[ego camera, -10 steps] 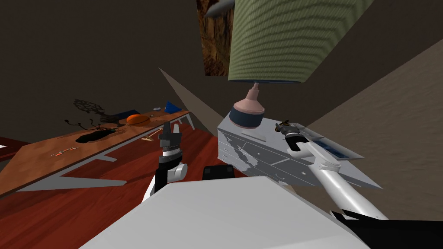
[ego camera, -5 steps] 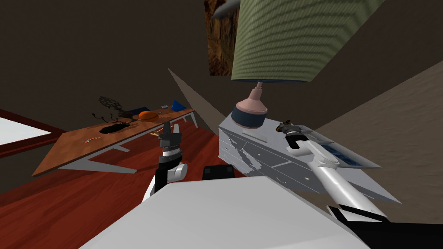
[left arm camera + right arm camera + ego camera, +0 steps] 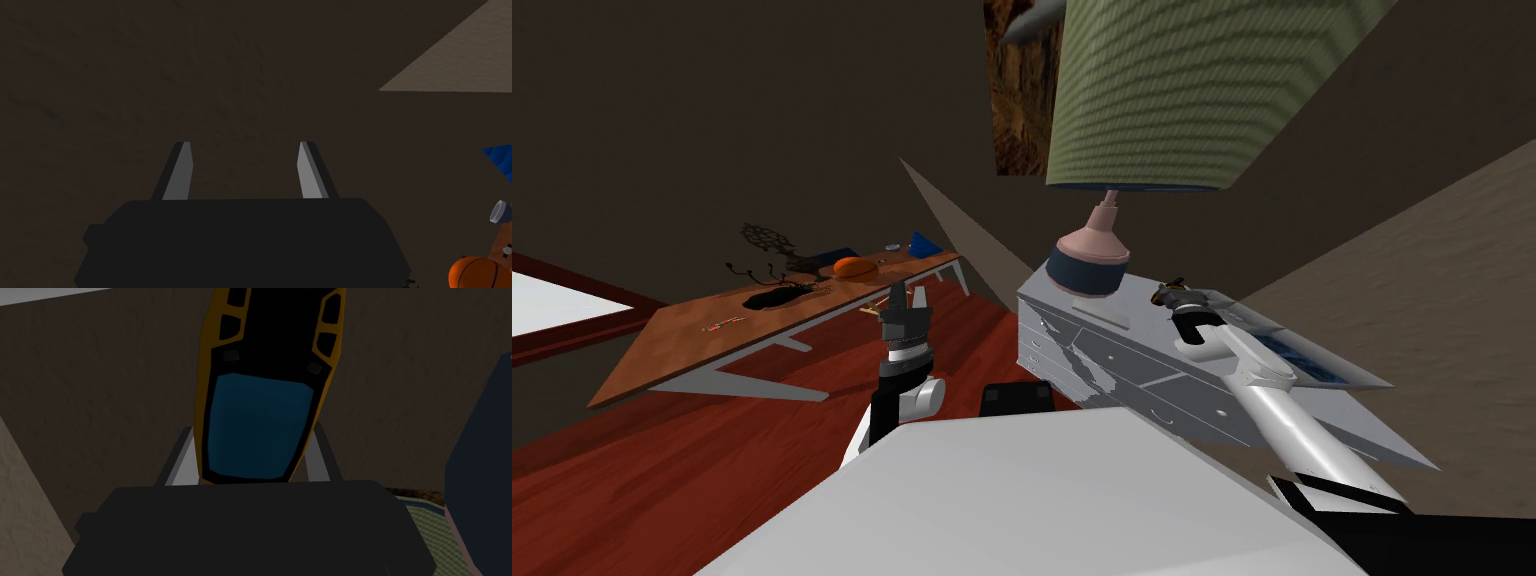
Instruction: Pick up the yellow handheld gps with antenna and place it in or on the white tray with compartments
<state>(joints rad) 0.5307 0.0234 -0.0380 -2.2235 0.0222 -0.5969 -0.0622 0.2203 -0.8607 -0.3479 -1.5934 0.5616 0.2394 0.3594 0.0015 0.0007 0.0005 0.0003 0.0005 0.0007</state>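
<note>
A room with dark brown walls and a red wooden floor (image 3: 712,470) is seen, with a grey dresser (image 3: 1122,370) set against the wall on the right side and a long wooden table (image 3: 702,335) on white legs standing well apart from it on the left. On the dresser top a lamp (image 3: 1087,262) with a pink and dark blue base is placed under a wide green shade. Farther along the same top a flat pale tray (image 3: 1312,362) with dark blue compartments is laid. The right arm is stretched out over the dresser top, between the lamp base and the tray. The right gripper (image 3: 1172,298) is clamped on the yellow handheld gps (image 3: 1164,292), which is held just above the dresser top. In the right wrist view the gps (image 3: 257,388) is seen gripped between the two fingers (image 3: 182,463) of the right gripper (image 3: 252,428), which are pressed against its yellow-edged sides. Its blue screen is turned toward the camera and lies nearest the gripper's body, and its black button end is pointed away. The left gripper (image 3: 904,300) is raised in front of the chest, over the floor beside the table. Its fingers (image 3: 182,170) are spread apart with nothing between them, as shown for the left gripper (image 3: 244,145) in its own wrist view. An orange ball (image 3: 854,267) is set on the far part of the table.
</note>
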